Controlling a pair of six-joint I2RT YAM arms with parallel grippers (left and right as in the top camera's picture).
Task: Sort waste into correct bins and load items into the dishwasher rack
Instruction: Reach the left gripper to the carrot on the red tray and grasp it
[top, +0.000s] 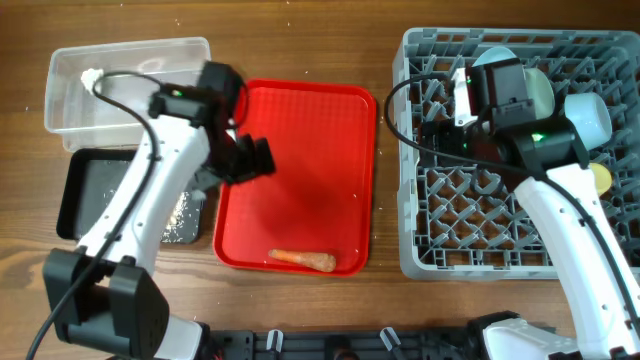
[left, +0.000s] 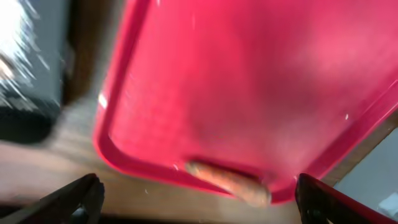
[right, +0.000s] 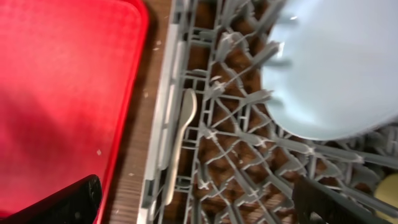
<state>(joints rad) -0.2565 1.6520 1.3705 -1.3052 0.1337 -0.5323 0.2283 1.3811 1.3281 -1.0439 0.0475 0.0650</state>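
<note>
An orange carrot piece (top: 303, 259) lies at the near edge of the red tray (top: 310, 130). My left gripper (top: 248, 158) hovers open over the tray's left side, and the left wrist view shows the carrot piece (left: 230, 181) ahead of my empty left gripper (left: 199, 208). My right gripper (top: 435, 130) hangs open over the left part of the dishwasher rack (top: 480, 240). Under my right gripper (right: 199, 208), a white spoon (right: 180, 143) lies in the dishwasher rack (right: 249, 155) beside a pale blue plate (right: 336, 68).
A clear tub (top: 125, 80) with a white scrap (top: 92, 75) stands at the back left, and a black tray (top: 90, 190) holding beige crumbs (top: 185, 215) sits in front of it. The rack's right side holds a green bowl (top: 540, 90), a blue bowl (top: 590, 115) and a yellow cup (top: 600, 178).
</note>
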